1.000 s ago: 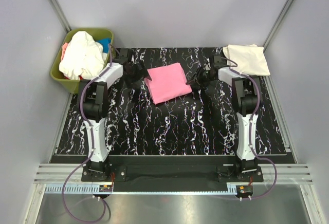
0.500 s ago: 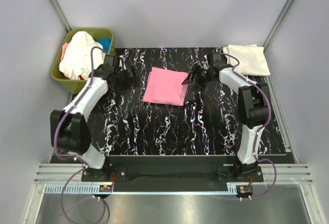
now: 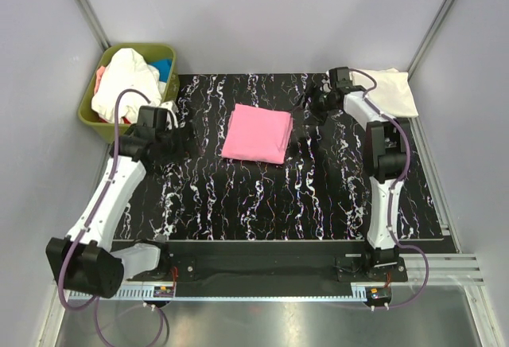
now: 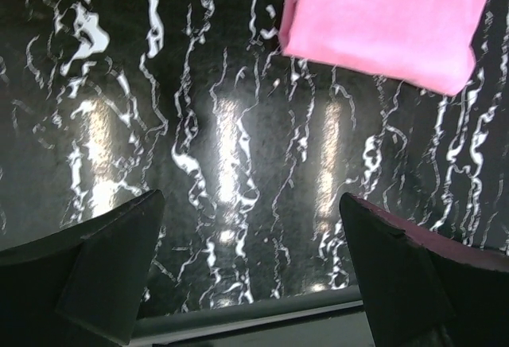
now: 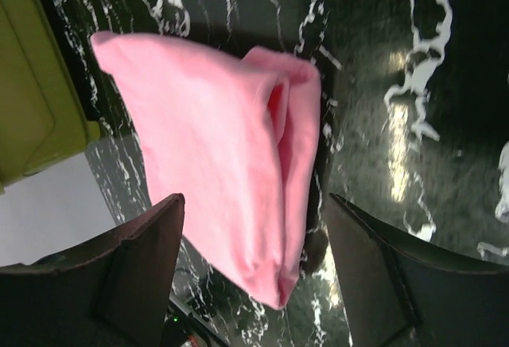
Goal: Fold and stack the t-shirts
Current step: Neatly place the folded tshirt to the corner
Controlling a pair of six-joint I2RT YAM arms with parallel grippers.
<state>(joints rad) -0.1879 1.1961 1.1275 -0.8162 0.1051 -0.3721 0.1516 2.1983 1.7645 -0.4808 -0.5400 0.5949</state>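
— Where are the shirts?
— On the table (image 3: 262, 196): the folded pink shirt (image 3: 256, 133) lies mid-table, the cream shirt (image 3: 388, 91) at the far right corner.
— And the grippers?
— The left gripper (image 4: 250, 204) gapes wide, holding nothing. The right gripper (image 5: 254, 200) has its jaws parted and also grips nothing.

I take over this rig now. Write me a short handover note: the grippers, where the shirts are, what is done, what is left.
Left gripper: open, empty, to the left of the folded bright pink cotton t-shirt.
Right gripper: open, empty, to the right of it, not touching.
Pink shirt: flat, mid black marbled table.
Folded cream t-shirt: far right corner.
Olive-green plastic bin: crumpled white shirt and blue cloth, unfolded.
Done: two shirts folded.
Left: probably stack pink with cream, then fold the bin's shirts.
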